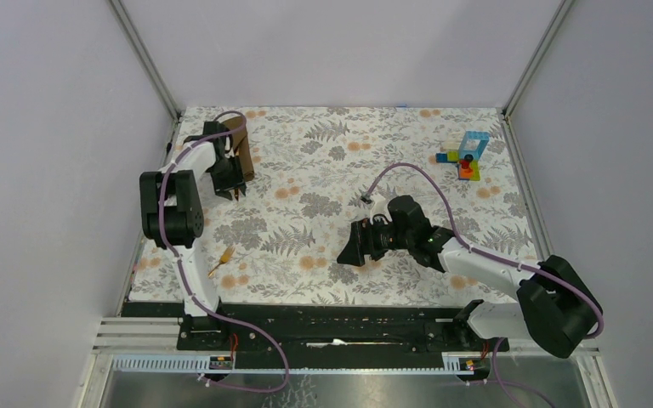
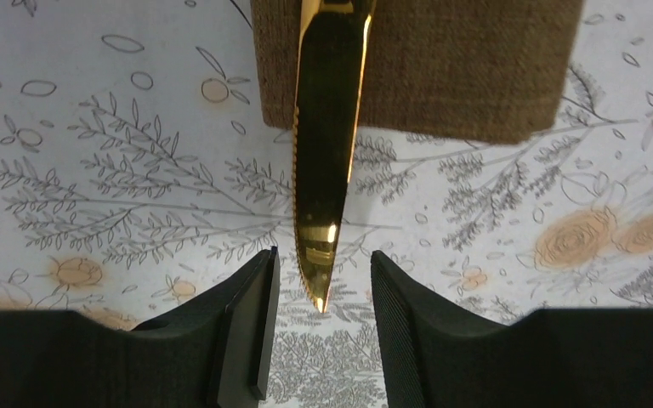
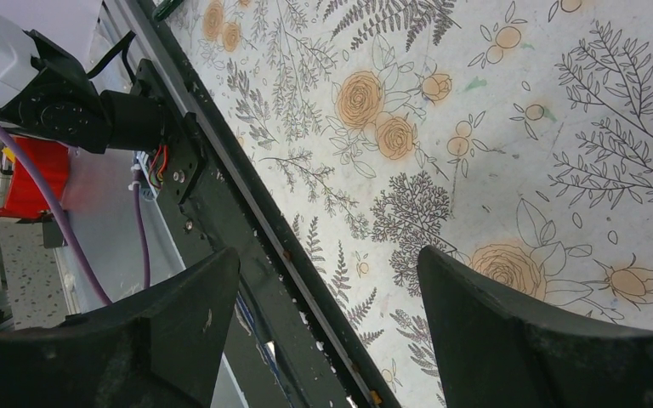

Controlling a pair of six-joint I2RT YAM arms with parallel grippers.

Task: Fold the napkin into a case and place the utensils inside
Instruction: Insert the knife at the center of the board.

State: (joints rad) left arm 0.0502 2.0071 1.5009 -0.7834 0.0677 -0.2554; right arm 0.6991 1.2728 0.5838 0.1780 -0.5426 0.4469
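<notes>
The brown napkin [image 2: 468, 68] lies folded into a narrow strip at the far left of the table, also visible as the napkin [image 1: 243, 146] from above. A gold knife [image 2: 327, 170] lies across its near edge, blade pointing back at my left gripper [image 2: 323, 253]. The blade tip sits between the open fingers with a gap on each side. From above, the left gripper [image 1: 236, 189] is just in front of the napkin. A second gold utensil [image 1: 221, 258] lies alone near the front left. My right gripper [image 1: 349, 253] hovers open and empty over mid-table.
A small stack of colourful toy blocks [image 1: 468, 157] stands at the back right. The black front rail [image 3: 221, 195] and the left arm's base [image 3: 59, 102] lie just beyond the right fingers. Grey walls close in the floral table covering [image 1: 374, 170] on three sides.
</notes>
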